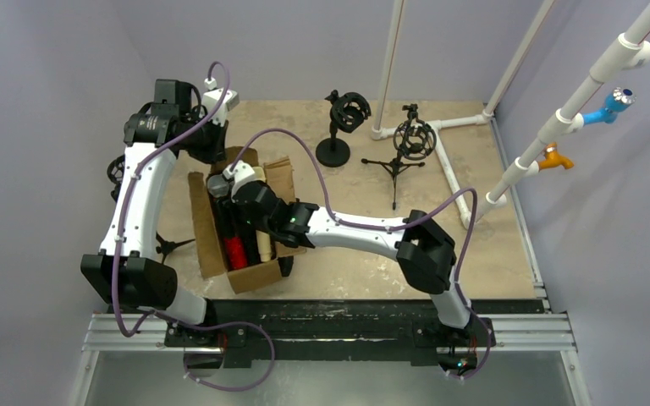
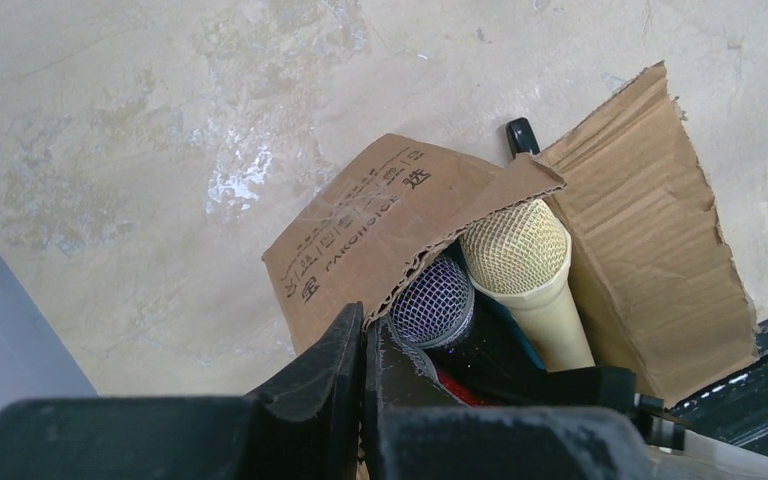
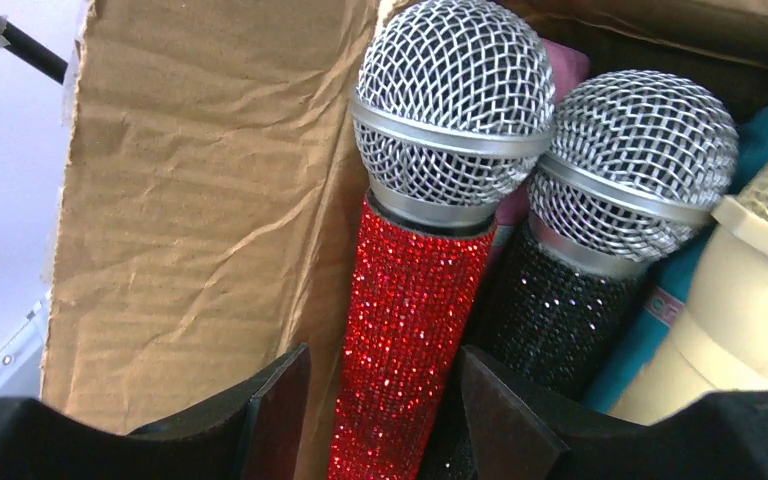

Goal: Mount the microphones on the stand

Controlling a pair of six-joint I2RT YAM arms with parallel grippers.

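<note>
Tabletop (image 1: 347,275) — mottled beige (lavender walls (image 1: 42,101))

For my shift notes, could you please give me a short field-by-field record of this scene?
Left gripper: shut, by a flap of the cardboard box
Right gripper: open, fingers either side of the glittery red microphone in the box
Also in box: black glitter microphone, cream microphone
Stands: round-base stand, tripod stand, far side, mounts look empty
</note>
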